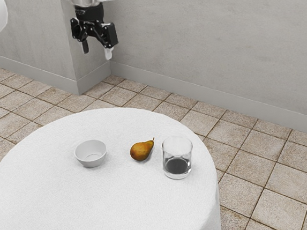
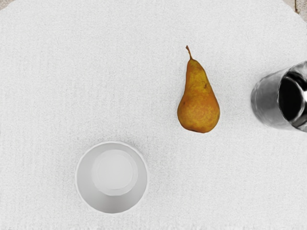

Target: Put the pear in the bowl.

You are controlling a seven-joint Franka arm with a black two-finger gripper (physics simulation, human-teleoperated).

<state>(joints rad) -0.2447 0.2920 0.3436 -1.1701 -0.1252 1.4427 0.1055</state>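
Note:
My gripper (image 1: 96,51) hangs high above the table toward the exterior view's upper left, its two fingers spread apart with nothing between them. The brown-orange pear (image 1: 140,150) lies on its side on the white cloth, between the bowl and a glass. In the wrist view the whole pear (image 2: 198,108) is visible, stem included. The small white bowl (image 1: 91,154) stands upright at the pear's side, toward the exterior view's left. Seen from above, the bowl (image 2: 112,175) holds nothing.
A clear glass (image 1: 176,159) with dark contents stands close to the pear, on the side away from the bowl; the wrist view has the glass (image 2: 271,99) too. The round table (image 1: 107,208) wears a white cloth. A grey wall (image 1: 218,50) rises behind.

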